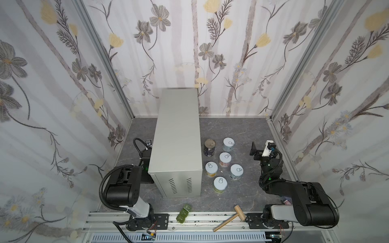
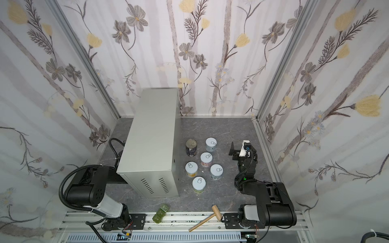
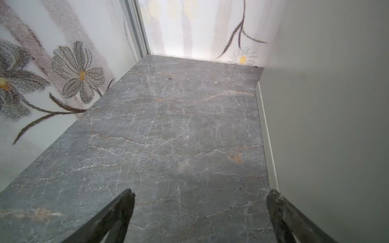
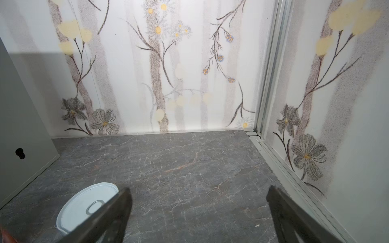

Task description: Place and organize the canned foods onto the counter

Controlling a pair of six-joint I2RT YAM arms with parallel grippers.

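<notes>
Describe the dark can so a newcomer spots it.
Start at the tall beige box on the grey floor. Cans cluster to its right; take the dark can at the far end, beside the box. It alone is taller, with a metallic lid.

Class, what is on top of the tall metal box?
Nothing shows on the counter: its top is bare in both top views. The six cans stand on the floor beside it. No part of the top is covered; only the floor beneath it is hidden.
</notes>
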